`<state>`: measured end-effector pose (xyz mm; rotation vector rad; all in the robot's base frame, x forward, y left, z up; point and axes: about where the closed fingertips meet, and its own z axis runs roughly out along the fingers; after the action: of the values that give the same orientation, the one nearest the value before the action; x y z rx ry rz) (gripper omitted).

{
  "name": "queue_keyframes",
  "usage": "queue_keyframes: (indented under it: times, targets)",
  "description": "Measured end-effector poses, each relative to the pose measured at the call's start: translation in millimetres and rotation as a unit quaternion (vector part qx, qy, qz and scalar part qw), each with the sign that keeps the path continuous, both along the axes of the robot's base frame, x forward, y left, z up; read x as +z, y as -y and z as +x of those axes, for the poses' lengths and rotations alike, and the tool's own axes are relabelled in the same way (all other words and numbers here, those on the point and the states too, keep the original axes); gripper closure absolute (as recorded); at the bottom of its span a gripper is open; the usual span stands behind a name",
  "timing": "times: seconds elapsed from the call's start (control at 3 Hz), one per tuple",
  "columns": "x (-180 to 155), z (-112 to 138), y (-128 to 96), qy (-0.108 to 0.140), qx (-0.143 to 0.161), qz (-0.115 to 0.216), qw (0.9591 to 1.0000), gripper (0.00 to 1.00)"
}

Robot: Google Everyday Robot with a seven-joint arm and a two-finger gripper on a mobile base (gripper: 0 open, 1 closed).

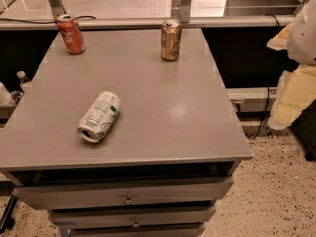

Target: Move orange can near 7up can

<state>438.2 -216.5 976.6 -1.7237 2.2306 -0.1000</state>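
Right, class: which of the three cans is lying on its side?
The white 7up can, front left; the orange can and red cola can stand upright behind. The gripper is partly in view at the right edge.

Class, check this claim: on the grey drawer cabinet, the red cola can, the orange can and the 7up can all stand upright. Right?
Not quite. The camera view shows the 7up can lying on its side near the front; the red cola can and the orange can do stand upright on the grey drawer cabinet. The gripper is partly in view at the right edge.
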Motion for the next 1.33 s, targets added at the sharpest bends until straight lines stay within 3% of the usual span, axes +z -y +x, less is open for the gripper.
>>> queue_keyframes:
  times: [0.33,0.67,1.0,1.33]
  targets:
    - [0.0,0.0,0.0,0.000,0.000,0.000,1.0000,0.00]
    - [-5.3,14.0,-2.9,0.013,0.004,0.027,0.9995,0.00]
    - [-22.8,51.6,-6.0,0.036,0.011,0.061,0.9974,0.00]
    - [-32.2,102.6,-7.1,0.076,0.011,0.101,0.9920,0.00]
